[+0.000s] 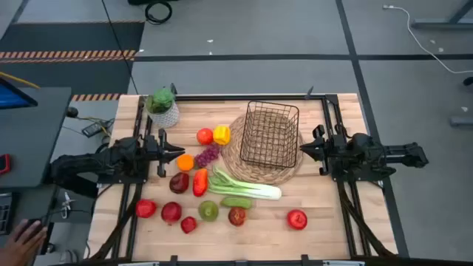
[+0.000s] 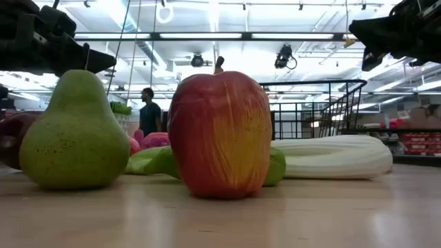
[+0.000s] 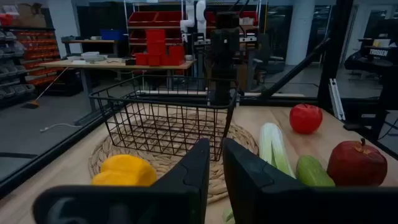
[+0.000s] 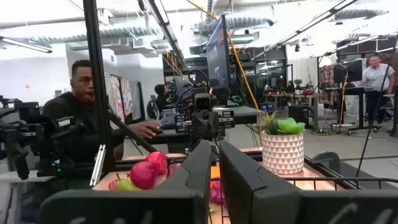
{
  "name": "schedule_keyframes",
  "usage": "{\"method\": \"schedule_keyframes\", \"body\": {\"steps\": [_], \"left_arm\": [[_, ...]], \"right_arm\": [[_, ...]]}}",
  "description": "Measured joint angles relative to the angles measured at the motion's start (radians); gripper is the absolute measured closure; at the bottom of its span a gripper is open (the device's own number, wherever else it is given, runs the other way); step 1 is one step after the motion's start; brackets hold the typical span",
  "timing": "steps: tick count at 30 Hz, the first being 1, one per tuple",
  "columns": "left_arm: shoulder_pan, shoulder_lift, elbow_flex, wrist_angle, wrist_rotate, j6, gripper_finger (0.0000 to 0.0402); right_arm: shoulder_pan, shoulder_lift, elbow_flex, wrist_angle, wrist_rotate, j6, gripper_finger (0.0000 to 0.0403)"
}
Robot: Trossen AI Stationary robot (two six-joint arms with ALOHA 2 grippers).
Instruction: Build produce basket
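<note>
The black wire basket (image 1: 270, 134) stands empty on a round woven mat (image 1: 235, 159) at the table's far middle; it also shows in the left wrist view (image 3: 165, 118). The produce lies loose to its left and near side: an orange (image 1: 205, 136), a yellow pepper (image 1: 221, 134), grapes (image 1: 208, 155), a red pepper (image 1: 199, 182), a leek (image 1: 245, 185), a cucumber (image 1: 236, 201), a pear (image 2: 72, 131) and several red apples (image 1: 296, 219). My left gripper (image 1: 177, 153) hangs shut and empty left of the grapes. My right gripper (image 1: 303, 150) hangs shut and empty right of the basket.
A leafy plant in a white pot (image 1: 162, 108) stands at the far left corner. Bare wood lies at the near right around the lone apple. A person's hand (image 1: 28, 236) shows off the table's near left, and people stand in the room beyond.
</note>
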State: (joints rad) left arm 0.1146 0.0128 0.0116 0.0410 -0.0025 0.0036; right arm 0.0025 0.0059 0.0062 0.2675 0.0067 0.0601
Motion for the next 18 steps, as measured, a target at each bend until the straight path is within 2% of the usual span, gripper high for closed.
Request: {"method": "schedule_keyframes", "body": {"steps": [18], "left_arm": [[0.0,0.0,0.0,0.0,0.0,0.0,0.0349]], "right_arm": [[0.0,0.0,0.0,0.0,0.0,0.0,0.0364]]}}
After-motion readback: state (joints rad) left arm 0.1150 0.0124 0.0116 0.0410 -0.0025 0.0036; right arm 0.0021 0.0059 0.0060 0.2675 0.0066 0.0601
